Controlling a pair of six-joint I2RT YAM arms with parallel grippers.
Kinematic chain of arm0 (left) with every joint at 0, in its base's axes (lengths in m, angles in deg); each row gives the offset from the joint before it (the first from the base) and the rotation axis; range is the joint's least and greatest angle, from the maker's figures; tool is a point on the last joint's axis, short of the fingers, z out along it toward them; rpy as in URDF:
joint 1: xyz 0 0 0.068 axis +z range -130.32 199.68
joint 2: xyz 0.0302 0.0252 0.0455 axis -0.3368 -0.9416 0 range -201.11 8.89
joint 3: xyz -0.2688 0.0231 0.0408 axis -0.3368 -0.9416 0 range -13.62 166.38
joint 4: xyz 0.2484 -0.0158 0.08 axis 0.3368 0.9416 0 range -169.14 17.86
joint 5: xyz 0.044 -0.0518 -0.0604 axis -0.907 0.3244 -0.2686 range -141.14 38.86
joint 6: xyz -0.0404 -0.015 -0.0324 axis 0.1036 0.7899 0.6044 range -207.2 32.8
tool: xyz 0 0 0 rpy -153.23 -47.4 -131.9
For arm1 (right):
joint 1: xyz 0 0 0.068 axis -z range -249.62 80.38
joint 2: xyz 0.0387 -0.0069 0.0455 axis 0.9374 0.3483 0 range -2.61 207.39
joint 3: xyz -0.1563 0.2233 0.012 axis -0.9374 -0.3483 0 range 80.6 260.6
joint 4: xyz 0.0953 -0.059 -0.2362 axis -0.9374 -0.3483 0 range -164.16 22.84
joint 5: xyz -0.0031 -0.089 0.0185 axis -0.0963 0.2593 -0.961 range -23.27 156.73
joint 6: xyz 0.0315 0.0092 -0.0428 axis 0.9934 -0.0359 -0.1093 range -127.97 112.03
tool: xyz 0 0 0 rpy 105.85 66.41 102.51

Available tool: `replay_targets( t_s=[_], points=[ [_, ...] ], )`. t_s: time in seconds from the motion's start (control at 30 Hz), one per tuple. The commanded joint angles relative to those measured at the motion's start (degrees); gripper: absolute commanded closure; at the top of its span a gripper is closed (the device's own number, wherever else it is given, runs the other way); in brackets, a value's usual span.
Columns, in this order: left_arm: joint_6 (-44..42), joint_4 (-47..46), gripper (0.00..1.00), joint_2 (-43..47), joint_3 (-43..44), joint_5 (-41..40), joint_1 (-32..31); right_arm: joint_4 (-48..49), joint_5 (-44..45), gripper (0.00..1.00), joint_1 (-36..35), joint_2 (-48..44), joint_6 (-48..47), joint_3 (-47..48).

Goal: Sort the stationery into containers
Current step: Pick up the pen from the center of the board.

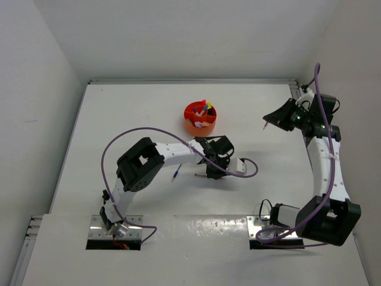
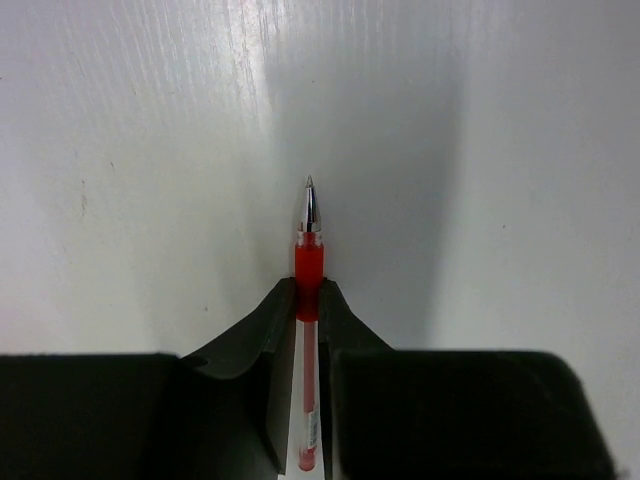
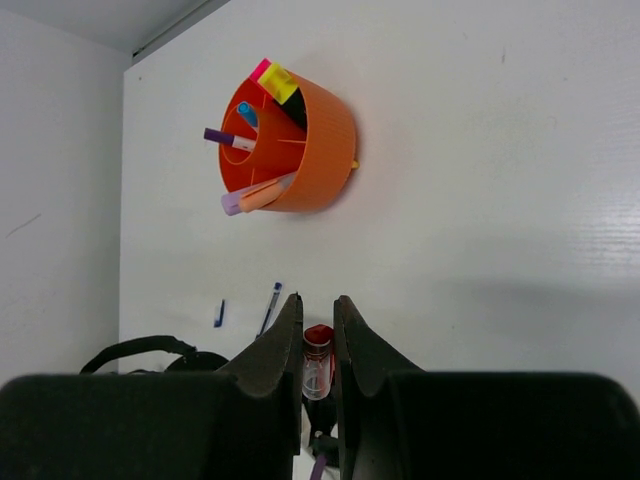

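Observation:
The orange tub (image 1: 201,117) stands at the table's far middle and holds several markers: pink- and yellow-capped highlighters, a purple pen, lilac and orange markers. It also shows in the right wrist view (image 3: 318,150). My left gripper (image 1: 206,173) is low over the table in front of the tub, shut on a thin red pen (image 2: 308,265) whose tip points away from the jaws; the gripper (image 2: 309,292) grips the pen's red sleeve. My right gripper (image 1: 267,123) is raised at the right, shut on a clear pen cap with a red end (image 3: 318,360); the gripper (image 3: 318,308) faces the tub.
A blue pen (image 1: 175,174) lies on the table left of my left gripper; it shows in the right wrist view (image 3: 270,305) with a small blue cap (image 3: 219,313) beside it. Purple cables loop around both arms. White walls close in the table.

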State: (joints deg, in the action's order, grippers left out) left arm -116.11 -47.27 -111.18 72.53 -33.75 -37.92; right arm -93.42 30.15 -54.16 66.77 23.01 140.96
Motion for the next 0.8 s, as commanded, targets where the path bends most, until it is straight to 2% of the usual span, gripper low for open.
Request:
replay_targets(
  t_s=[0.0,0.1,0.13,0.27,0.47,0.53,0.57,0.67,0.7,0.73,0.77],
  points=[
    [1.0,-1.5,1.0,3.2,-4.3,3.2,1.0,0.9,-0.1,1.0,-0.7,-1.3,-0.9,3.1],
    [3.6,-4.2,1.0,10.6,-8.4,9.3,4.9,4.3,-3.3,1.0,-0.9,-1.4,1.1,2.8],
    [4.6,-6.4,1.0,12.9,-9.7,10.5,7.1,5.9,-7.4,1.0,-1.0,-1.3,2.0,2.6],
    [14.3,-8.8,1.0,25.8,-12.9,18.3,11.9,13.6,-15.6,1.0,-2.5,-0.8,6.9,2.1],
    [27.9,-7.6,1.0,33.4,-10.2,40.5,17.0,28.0,-27.9,1.0,-9.0,1.3,12.1,3.5],
    [34.8,-13.0,1.0,35.9,-11.5,45.3,18.2,32.0,-29.5,1.0,-11.3,0.7,13.6,2.4],
    [37.8,-15.8,1.0,36.5,-12.3,50.2,18.8,35.1,-30.6,1.0,-12.1,0.7,15.2,2.1],
    [52.4,-34.3,1.0,37.8,-16.8,55.6,20.2,40.8,-32.0,1.0,-14.9,0.8,18.1,1.7],
    [57.3,-36.3,1.0,38.2,-17.0,55.9,20.5,39.0,-30.9,1.0,-16.7,0.4,16.8,3.2],
    [58.7,-37.4,1.0,38.3,-16.7,55.6,20.7,31.7,-29.3,1.0,-17.4,0.3,11.4,4.5],
    [59.4,-38.4,1.0,38.4,-16.4,55.0,21.0,29.4,-26.6,1.0,-19.1,0.2,9.3,5.5]
  ],
)
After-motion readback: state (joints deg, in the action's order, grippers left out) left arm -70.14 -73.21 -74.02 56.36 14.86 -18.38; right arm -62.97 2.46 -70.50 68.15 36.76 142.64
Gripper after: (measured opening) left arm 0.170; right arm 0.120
